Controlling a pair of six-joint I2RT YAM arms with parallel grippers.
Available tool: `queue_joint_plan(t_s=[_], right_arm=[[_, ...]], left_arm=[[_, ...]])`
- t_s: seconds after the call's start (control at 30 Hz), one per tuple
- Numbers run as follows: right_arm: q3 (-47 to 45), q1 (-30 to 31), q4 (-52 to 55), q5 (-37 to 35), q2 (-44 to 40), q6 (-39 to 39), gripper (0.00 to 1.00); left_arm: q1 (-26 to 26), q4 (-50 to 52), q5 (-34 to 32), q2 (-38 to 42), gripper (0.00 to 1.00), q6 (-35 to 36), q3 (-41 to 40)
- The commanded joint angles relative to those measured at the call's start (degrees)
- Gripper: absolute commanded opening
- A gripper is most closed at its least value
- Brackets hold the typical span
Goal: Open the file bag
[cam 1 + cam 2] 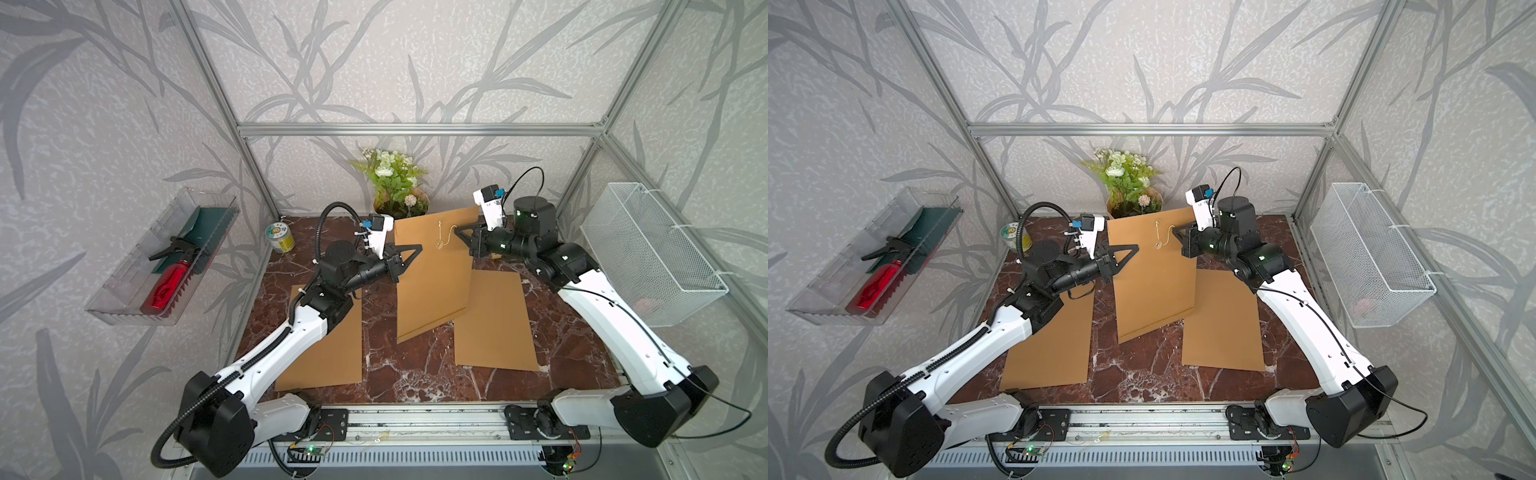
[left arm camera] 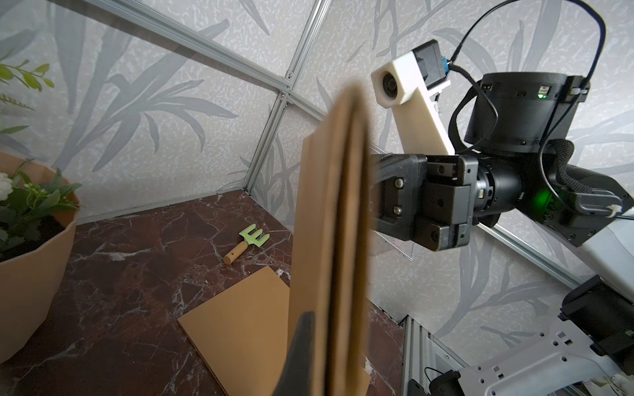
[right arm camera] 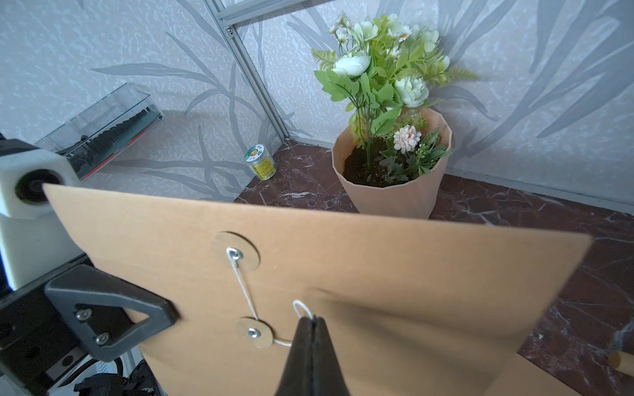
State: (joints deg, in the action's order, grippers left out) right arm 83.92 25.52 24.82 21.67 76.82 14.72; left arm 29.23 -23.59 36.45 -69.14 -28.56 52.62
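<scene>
Right wrist view — right claw pinches the string, left claw clamps the file bag upright above the table. Looks like the unwinding step — next, circle it off the button.

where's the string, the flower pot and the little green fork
string (image 3: 244,291): right wrist view, stretch between the two discs
flower pot (image 3: 391,202): right wrist view, back wall
green fork (image 2: 253,238): left wrist view, green head
</scene>
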Motion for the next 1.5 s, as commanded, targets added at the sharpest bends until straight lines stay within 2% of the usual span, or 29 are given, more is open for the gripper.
queue_joint_plan(t_s=[0.0,0.73,1.47], right_arm=[[1.7,-0.2,-1.1,2.7,0.7,0.5,0.00],[3.8,1.7,-2.3,4.7,2.9,1.5,0.00],[9.3,6.8,-1.9,4.5,7.4,0.9,0.00]], left_arm=[[-0.1,-2.3,1.9,-0.8,0.00,-0.6,-0.6],[0.3,-4.9,3.1,-3.3,0.00,-2.6,-1.5],[0.6,-5.0,3.0,-2.2,0.00,-3.1,-2.0]])
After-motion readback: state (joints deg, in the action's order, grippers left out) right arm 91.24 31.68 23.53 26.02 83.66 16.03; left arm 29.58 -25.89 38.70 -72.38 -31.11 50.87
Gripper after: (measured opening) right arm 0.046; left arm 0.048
